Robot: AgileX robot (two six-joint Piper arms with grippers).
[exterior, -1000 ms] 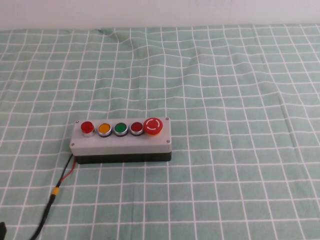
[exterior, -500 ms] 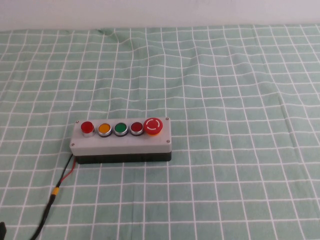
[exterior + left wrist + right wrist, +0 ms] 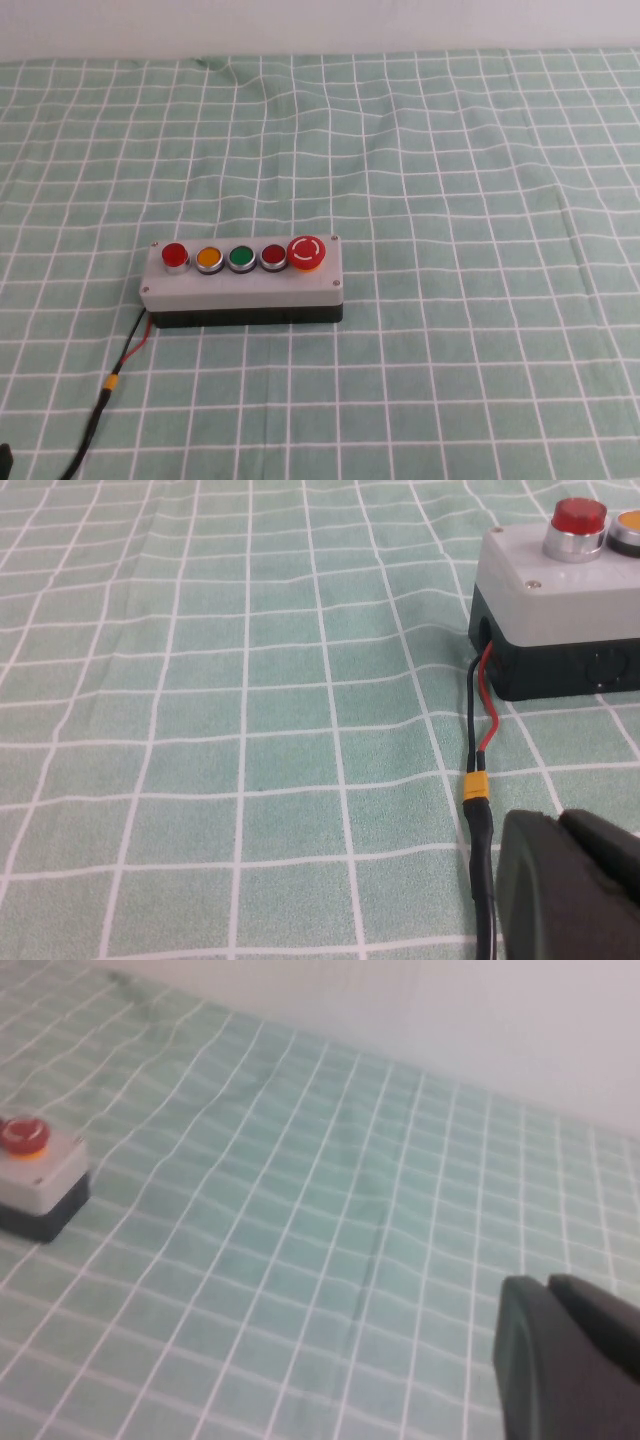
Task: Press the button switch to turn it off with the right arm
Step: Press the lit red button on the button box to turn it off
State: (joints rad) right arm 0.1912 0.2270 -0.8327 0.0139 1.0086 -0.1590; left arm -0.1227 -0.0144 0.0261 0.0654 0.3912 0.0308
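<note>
The button switch box (image 3: 243, 290) has a grey top and a black base and lies left of the table's middle. On top run a red button (image 3: 175, 254), an orange button (image 3: 208, 257), a green button (image 3: 241, 257), a second red button (image 3: 273, 256) and a large red mushroom button (image 3: 306, 252). Neither gripper shows in the high view. My left gripper (image 3: 558, 820) is shut on nothing, low over the cloth beside the box's cable (image 3: 478, 740). My right gripper (image 3: 548, 1285) is shut and empty, far to the right of the box (image 3: 35, 1185).
A green checked cloth (image 3: 450, 200) with some wrinkles covers the table. A black and red cable with a yellow connector (image 3: 110, 383) runs from the box's left end toward the front edge. A pale wall (image 3: 320, 25) stands behind.
</note>
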